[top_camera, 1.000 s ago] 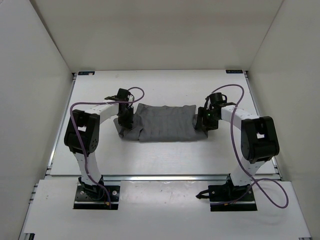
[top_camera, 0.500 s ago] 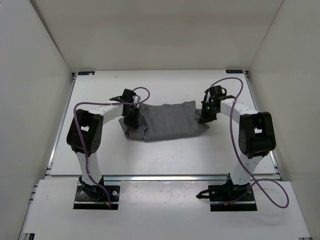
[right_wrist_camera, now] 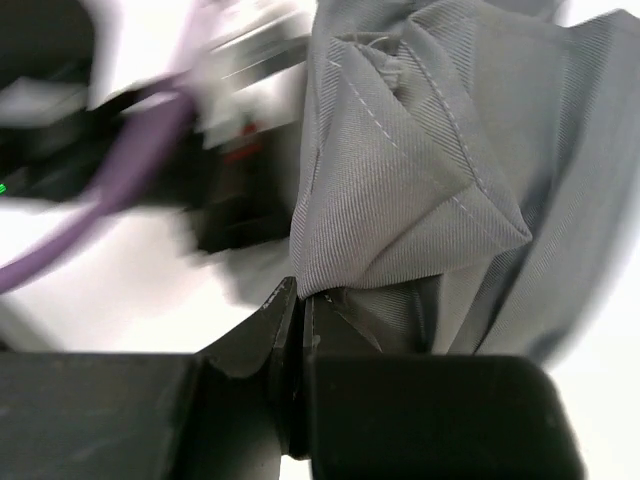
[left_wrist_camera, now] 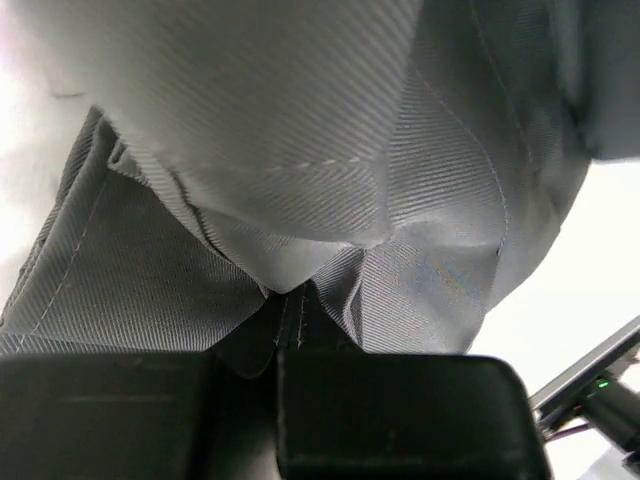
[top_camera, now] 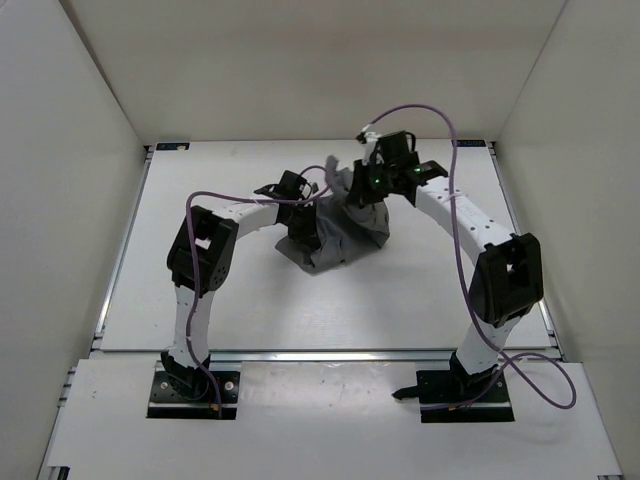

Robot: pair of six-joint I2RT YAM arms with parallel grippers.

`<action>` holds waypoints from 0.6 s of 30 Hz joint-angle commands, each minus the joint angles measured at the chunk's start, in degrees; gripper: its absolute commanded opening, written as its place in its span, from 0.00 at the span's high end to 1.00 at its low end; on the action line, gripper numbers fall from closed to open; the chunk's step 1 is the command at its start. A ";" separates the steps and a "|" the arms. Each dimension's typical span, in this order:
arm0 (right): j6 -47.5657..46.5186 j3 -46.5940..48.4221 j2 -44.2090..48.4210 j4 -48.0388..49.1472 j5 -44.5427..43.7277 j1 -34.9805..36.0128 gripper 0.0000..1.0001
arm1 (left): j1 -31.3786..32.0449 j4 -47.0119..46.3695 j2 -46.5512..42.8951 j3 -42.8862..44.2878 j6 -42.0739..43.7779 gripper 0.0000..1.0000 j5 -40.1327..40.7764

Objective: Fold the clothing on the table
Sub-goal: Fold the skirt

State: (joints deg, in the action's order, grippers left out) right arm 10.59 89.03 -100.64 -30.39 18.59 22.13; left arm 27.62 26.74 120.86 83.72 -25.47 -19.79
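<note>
The grey clothing (top_camera: pixel 340 230) is bunched into a narrow heap at the middle of the white table (top_camera: pixel 200 290), partly lifted. My left gripper (top_camera: pixel 303 228) is shut on the clothing (left_wrist_camera: pixel 300 150) at the heap's left side, the fabric pinched between its jaws (left_wrist_camera: pixel 290 320). My right gripper (top_camera: pixel 362 190) is shut on the clothing (right_wrist_camera: pixel 410 170) at the heap's upper right, a corner of fabric caught at its fingertips (right_wrist_camera: pixel 305 305). The two grippers stand close together over the cloth.
White walls enclose the table on the left, back and right. Purple cables (top_camera: pixel 420 115) loop above both arms. The arm bases (top_camera: pixel 190 390) sit at the near edge. Metal rails (top_camera: pixel 300 355) border the table.
Both grippers have swung inward toward the table's middle, dragging the ends of the clothing together. The flat spread cloth has become a bunched heap. The right gripper has shut on the fabric.
</note>
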 commanded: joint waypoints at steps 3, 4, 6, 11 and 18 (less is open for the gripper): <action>4.17 -2.64 -1.48 2.96 5.40 6.16 1.00 | -0.28 0.51 4.38 4.43 -3.00 1.00 -1.65; 5.05 -3.59 -1.49 3.23 6.45 6.69 1.00 | -0.80 0.07 4.82 4.00 -3.44 1.00 -2.44; 6.19 -5.97 -2.54 6.21 7.16 7.66 1.00 | -1.51 -1.51 4.13 2.77 -4.67 1.00 -3.93; 8.57 -8.62 -4.99 9.73 8.91 7.67 1.00 | -2.74 -3.10 2.28 -0.75 -4.94 1.00 -5.25; 12.87 -7.39 -7.90 15.53 14.63 7.58 1.00 | -3.89 -5.91 0.87 -5.23 -5.47 1.00 -8.16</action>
State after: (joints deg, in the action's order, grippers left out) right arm 20.45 80.29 -108.38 -20.86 29.26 29.85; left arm 24.32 19.18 122.72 81.19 -32.01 -29.19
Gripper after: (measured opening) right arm 0.011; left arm 0.026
